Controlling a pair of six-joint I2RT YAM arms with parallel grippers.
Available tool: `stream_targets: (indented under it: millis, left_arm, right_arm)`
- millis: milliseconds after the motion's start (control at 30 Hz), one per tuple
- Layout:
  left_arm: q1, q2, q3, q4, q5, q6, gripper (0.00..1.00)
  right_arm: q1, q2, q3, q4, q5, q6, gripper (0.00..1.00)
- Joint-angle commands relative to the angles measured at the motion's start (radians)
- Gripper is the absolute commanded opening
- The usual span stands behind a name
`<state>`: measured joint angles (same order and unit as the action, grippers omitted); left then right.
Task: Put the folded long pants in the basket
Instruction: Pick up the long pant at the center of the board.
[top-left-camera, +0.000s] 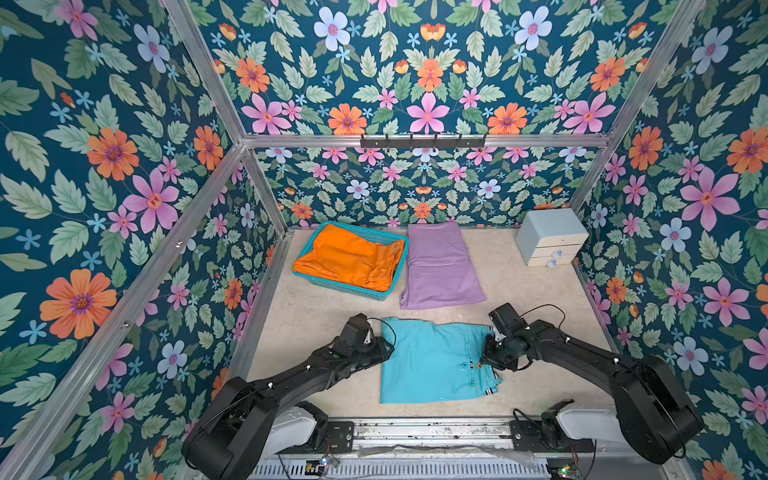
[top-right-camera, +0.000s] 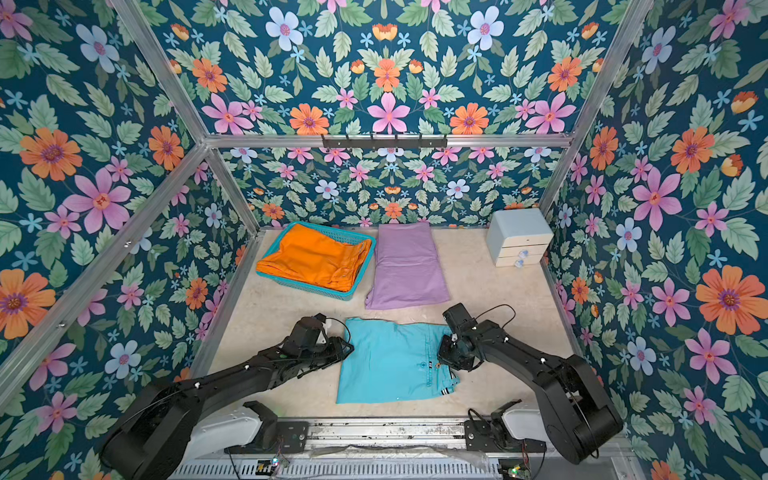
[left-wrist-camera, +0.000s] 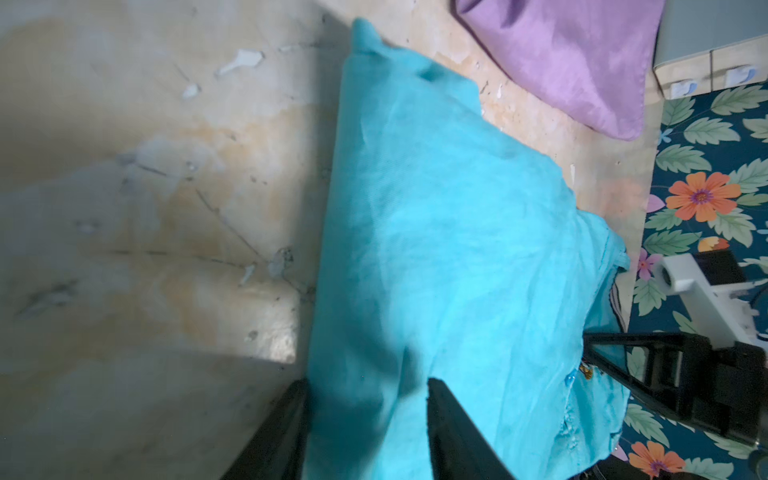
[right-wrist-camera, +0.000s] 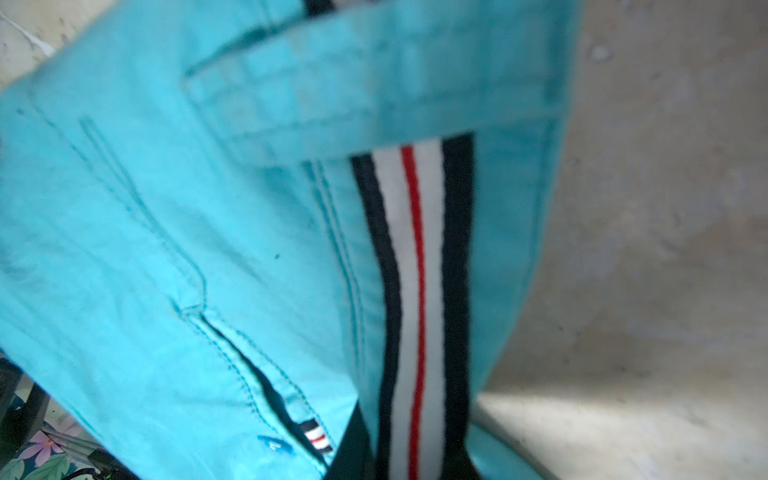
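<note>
The turquoise folded pants lie flat at the table's front centre. My left gripper straddles their left edge, one finger on the tabletop side and one on top, with bunched cloth filling the gap. My right gripper is shut on the striped waistband at the right edge. In both top views the orange folded pants lie in the teal basket at the back left. The lilac folded pants lie on the table right of the basket.
A pale grey-blue drawer box stands at the back right corner. A black hook rail runs along the back frame. Flowered walls enclose the table on three sides.
</note>
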<state>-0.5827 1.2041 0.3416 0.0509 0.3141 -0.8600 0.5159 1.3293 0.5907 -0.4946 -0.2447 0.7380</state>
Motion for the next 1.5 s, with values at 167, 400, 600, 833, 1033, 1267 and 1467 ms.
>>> stream_targets:
  millis: [167,400,600,833,1033,1267,1467]
  left_arm:
    - [-0.001,0.011,0.062,-0.262,-0.175,0.025,0.0]
    - [0.001,0.048,0.189,-0.499,-0.398,0.056,0.0]
    - [0.001,0.081,0.19,-0.457,-0.36,0.067,0.0]
    - [0.001,0.084,0.182,-0.452,-0.36,0.069,0.0]
    - [0.001,0.065,0.178,-0.46,-0.371,0.072,0.0]
    - [0.001,-0.003,0.204,-0.486,-0.367,0.076,0.0]
    - [0.001,-0.199,0.286,-0.641,-0.39,0.082,0.0]
  right_arm:
    - [-0.006,-0.001,0.006,0.026,0.002,-0.016,0.3]
    - [-0.125,-0.08,-0.022,0.047,-0.037,-0.069,0.74]
    - [-0.166,0.01,-0.042,0.166,-0.233,-0.108,0.75]
    - [-0.094,0.129,-0.033,0.201,-0.236,-0.102,0.6]
    - [-0.073,0.142,-0.046,0.23,-0.24,-0.088,0.32]
    - [-0.06,0.067,-0.045,0.264,-0.275,-0.062,0.0]
    - [0.031,-0.139,0.036,0.093,-0.194,0.016,0.0]
